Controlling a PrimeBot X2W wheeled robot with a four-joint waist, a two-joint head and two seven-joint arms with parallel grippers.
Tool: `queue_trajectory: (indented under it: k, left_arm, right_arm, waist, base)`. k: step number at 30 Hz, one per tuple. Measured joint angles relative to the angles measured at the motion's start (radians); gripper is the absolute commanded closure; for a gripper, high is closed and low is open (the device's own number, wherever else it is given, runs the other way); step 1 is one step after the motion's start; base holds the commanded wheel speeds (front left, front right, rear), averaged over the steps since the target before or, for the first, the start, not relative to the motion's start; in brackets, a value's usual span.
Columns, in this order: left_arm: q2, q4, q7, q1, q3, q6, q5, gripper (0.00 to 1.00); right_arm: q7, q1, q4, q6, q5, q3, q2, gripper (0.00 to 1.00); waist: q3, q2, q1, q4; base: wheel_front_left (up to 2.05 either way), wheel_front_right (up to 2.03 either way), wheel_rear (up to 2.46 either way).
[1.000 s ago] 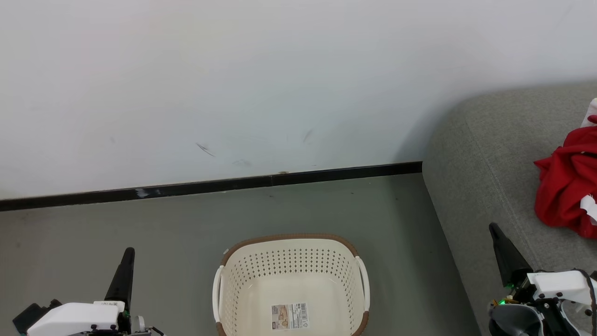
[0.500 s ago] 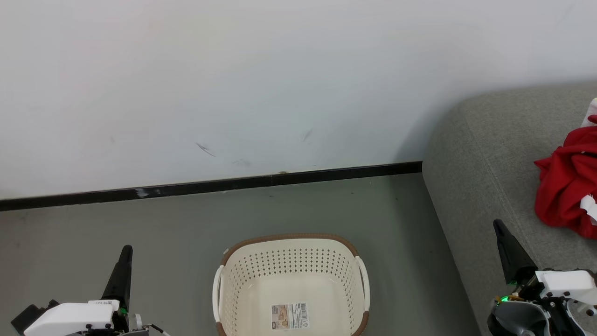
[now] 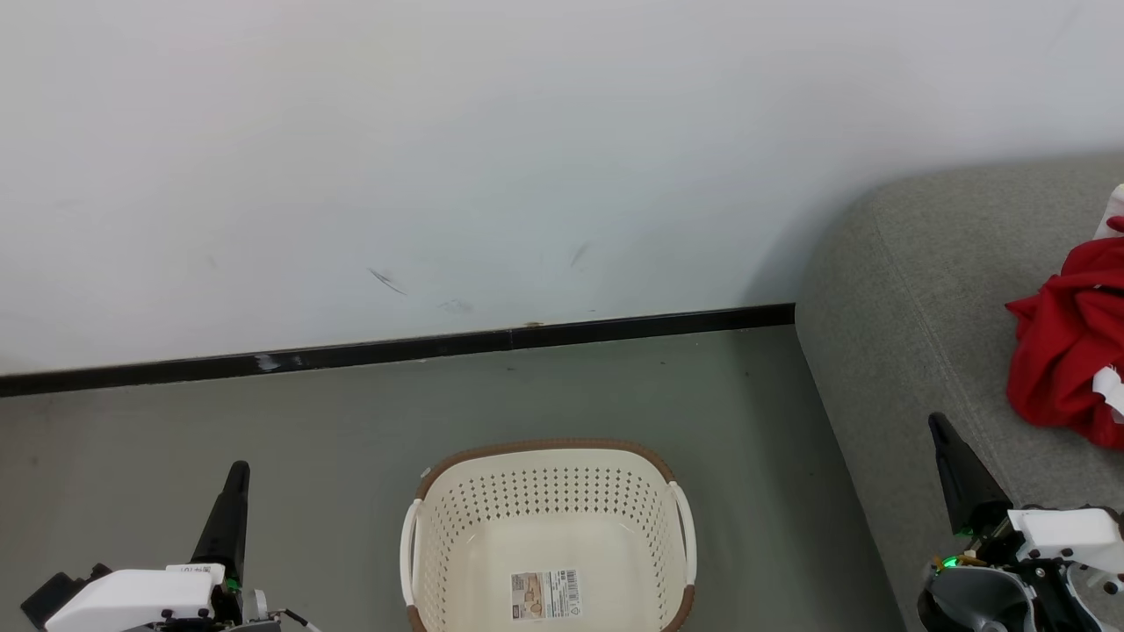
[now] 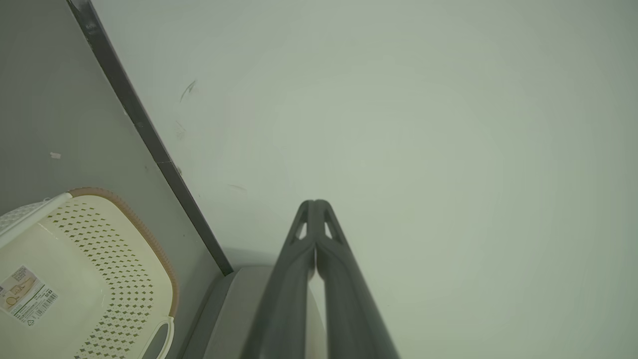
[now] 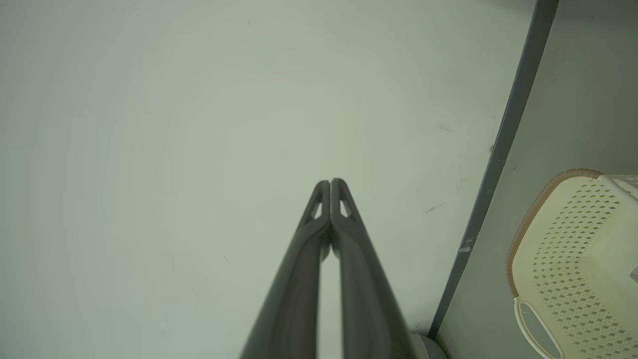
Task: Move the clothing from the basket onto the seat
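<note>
Two empty claws: the left gripper (image 3: 237, 474) is pinched closed beside the laundry basket (image 3: 549, 448), which is bare down to its barcode label (image 3: 546, 595). The right gripper (image 3: 940, 426), likewise closed, hovers over the grey sofa (image 3: 896, 290), where the red clothing (image 3: 1058, 351) lies bunched. The task looks done.

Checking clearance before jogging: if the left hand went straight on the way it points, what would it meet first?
Most likely the plain white wall. The left hand, shut, aims at it, clear of the dark skirting strip. Nothing shows in between, though depth is unclear.
</note>
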Motion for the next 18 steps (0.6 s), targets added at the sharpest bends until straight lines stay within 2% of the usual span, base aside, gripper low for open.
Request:
queue_trajectory:
  k: [18]
  left_arm:
    - [0.0, -0.001, 0.0, 0.0, 0.0, 0.0, 0.0, 1.0]
  right_arm:
    - [0.0, 0.013, -0.002, 0.0, 0.0, 0.001, 0.0, 1.0]
  waist:
    - [0.0, 0.0, -0.0001, 0.0]
  base:
    - [0.0, 0.0, 0.0]
